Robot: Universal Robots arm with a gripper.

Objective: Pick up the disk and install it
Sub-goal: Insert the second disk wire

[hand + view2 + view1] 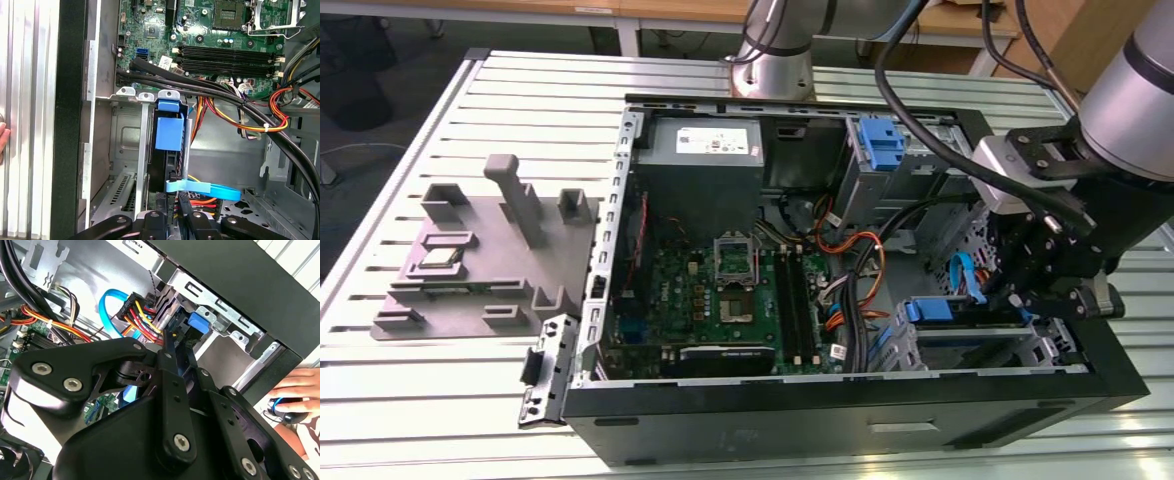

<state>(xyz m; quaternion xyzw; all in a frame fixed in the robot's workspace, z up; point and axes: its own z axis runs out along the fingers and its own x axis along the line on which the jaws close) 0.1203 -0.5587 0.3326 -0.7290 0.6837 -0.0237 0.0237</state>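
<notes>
Disk [169, 134]: we see it edge-on in the drive cage [131, 150] at the case's corner, blue carrier tab showing.
Gripper [1051, 285]: it hangs over that cage; it is mostly closed.
Cables [210, 90]: black bundle crosses beside the cage.
Motherboard [727, 290]: lies mid-case.
Hand [295, 390]: rests outside on a mouse.

Open case [630, 180] — motherboard [720, 290] (grey fixture [480, 260] beside).

the disk [170, 134] shows just its blue carrier edge; the cage [131, 150] hides its face.
</notes>
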